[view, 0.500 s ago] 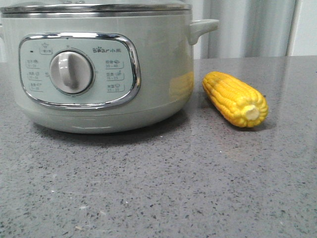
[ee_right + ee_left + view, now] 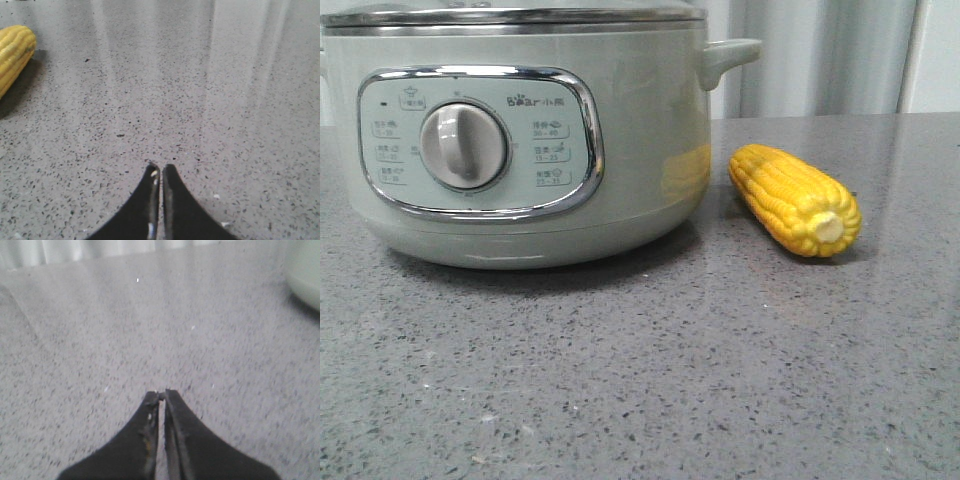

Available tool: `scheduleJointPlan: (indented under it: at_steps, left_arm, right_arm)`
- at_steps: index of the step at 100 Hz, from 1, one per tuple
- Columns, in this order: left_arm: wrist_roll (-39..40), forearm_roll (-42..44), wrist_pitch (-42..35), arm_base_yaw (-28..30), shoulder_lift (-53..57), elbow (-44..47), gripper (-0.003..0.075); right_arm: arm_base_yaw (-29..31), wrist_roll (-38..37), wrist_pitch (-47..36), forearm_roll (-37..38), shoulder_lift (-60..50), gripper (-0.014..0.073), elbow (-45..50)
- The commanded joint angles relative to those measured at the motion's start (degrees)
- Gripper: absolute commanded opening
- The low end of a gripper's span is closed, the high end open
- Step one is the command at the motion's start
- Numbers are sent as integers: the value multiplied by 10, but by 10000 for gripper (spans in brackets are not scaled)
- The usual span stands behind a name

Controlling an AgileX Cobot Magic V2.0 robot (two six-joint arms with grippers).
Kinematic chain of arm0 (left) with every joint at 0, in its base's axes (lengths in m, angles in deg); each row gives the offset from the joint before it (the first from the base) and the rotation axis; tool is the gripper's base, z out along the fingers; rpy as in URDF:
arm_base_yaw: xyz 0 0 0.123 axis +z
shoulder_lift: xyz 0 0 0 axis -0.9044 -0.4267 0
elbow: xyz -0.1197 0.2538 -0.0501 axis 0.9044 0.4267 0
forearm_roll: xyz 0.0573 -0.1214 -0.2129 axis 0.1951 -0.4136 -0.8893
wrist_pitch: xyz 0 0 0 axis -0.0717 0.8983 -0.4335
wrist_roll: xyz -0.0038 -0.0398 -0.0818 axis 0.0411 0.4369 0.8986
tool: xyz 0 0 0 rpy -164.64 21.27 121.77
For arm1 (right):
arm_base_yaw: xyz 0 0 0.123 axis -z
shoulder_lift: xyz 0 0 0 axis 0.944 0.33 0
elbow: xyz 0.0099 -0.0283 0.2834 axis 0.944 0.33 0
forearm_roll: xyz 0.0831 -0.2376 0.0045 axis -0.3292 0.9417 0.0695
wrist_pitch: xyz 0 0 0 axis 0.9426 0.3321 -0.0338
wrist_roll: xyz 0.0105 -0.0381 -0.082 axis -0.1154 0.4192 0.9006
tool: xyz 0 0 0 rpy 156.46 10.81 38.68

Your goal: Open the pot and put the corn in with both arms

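Pot [image 2: 520,140]: lid on, unopened.
Corn [image 2: 795,198]: on tabletop [image 2: 650,370], right of pot.
Left end effector [image 2: 161,396], right end effector [image 2: 159,170]: closed, empty.
Advice: I open wide before reaching.

On the table [image 2: 650,380] before me the pot [image 2: 520,140] stands to my left with its lid [image 2: 510,14] on top, and the corn [image 2: 795,198] lies just beside it to my right, apart from the pot.
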Motion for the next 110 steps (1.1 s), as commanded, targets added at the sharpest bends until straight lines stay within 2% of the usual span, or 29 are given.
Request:
scheduleJointPlan:
  at_steps: [1,31,45,59,76,110]
  left_arm:
    - [-1,-36,-82,-4,19,4,-20]
    - [-1,-32,-109,-4,19,4,-20]
    - [-1,-32,-112,-4,19,4,-20]
    - [-1,-33,-131,-4,19,4,-20]
    - [-1,-33,-172,-4,19,4,-20]
    - [-1,-9,-178,-4,19,4,-20]
  right_arm:
    - [4,1,-8,0,-13,-66,11]
    - [4,1,-33,-1,-13,-66,11]
    - [4,1,-72,-1,-13,-66,11]
    - [4,1,-146,-6,-13,-66,11]
    - [4,1,-276,-8,-13,-66,11]
    - [4,1,-240,-8,-13,-66,11]
